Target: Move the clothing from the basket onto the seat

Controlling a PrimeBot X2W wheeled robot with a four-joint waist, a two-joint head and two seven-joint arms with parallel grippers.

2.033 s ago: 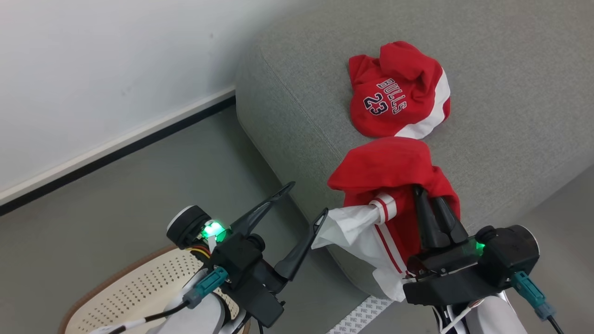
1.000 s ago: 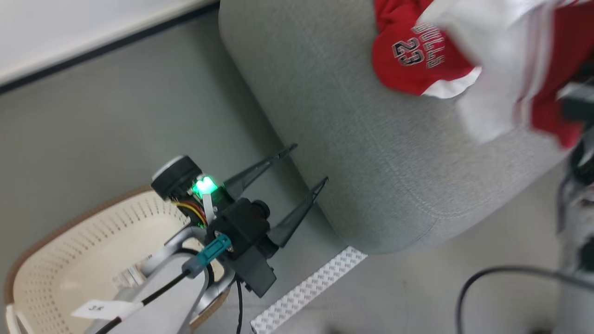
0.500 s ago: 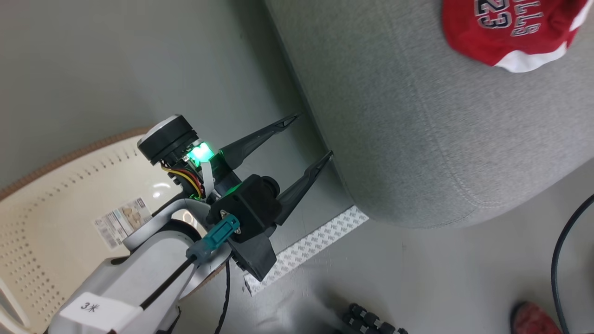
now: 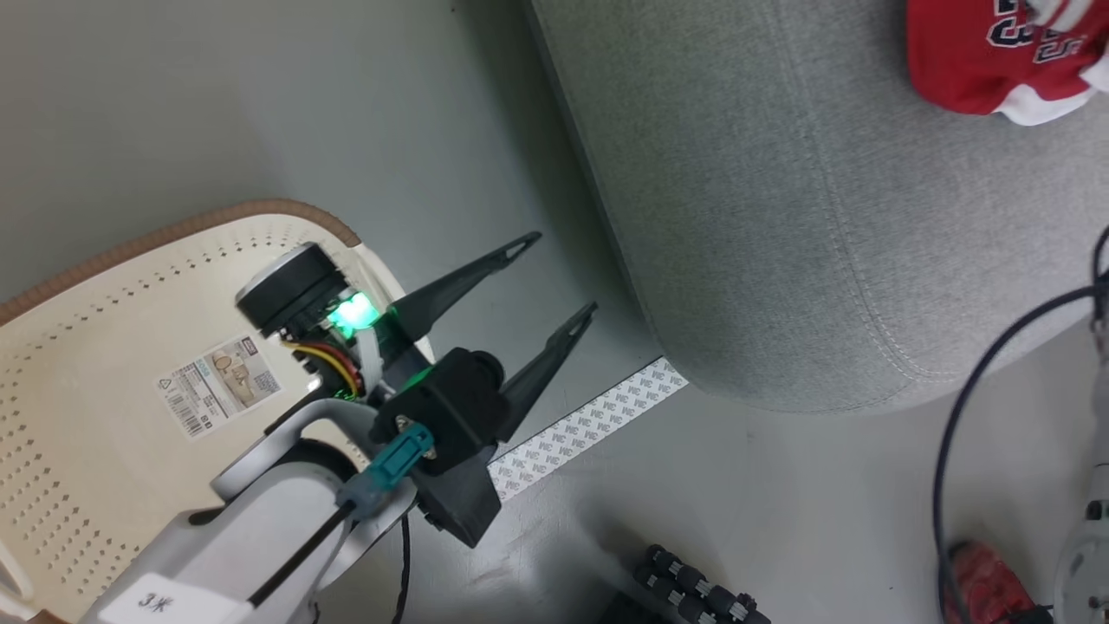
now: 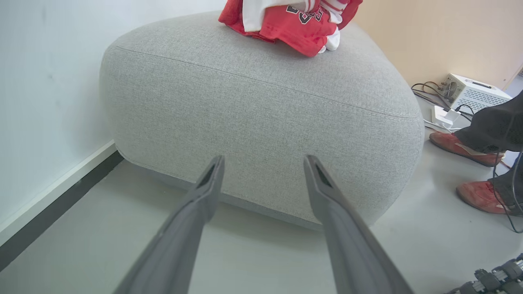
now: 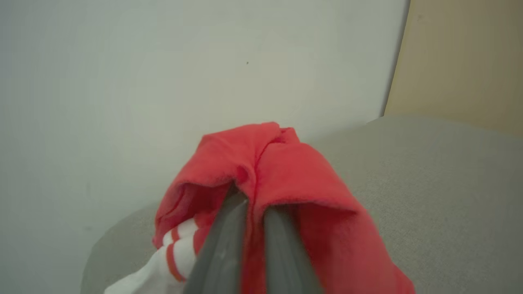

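My right gripper (image 6: 255,207) is shut on a red garment (image 6: 294,171) with red-striped white trim, which drapes over its fingers above the grey seat (image 6: 429,183). In the head view the lettered red jersey (image 4: 979,61) lies on the seat (image 4: 780,217) at the top right. My left gripper (image 4: 565,273) stands open and holds nothing, low above the floor between the cream basket (image 4: 173,227) and the seat. The basket's bare bottom shows a barcode sticker (image 4: 217,381). In the left wrist view, the open left gripper (image 5: 264,163) points at the seat's side (image 5: 261,106), with red and white clothing (image 5: 294,22) on top.
A white patterned tape strip (image 4: 589,425) runs on the grey floor by the seat's corner. A black cable (image 4: 953,433), a black ribbed part (image 4: 693,594) and a person's red shoe (image 4: 988,585) are at the lower right. A person's shoes (image 5: 482,196) and a white box (image 5: 474,92) lie right of the seat.
The head camera has swung down and left, so more of the basket shows and the right gripper with its garment has left that view. The left gripper stays open.
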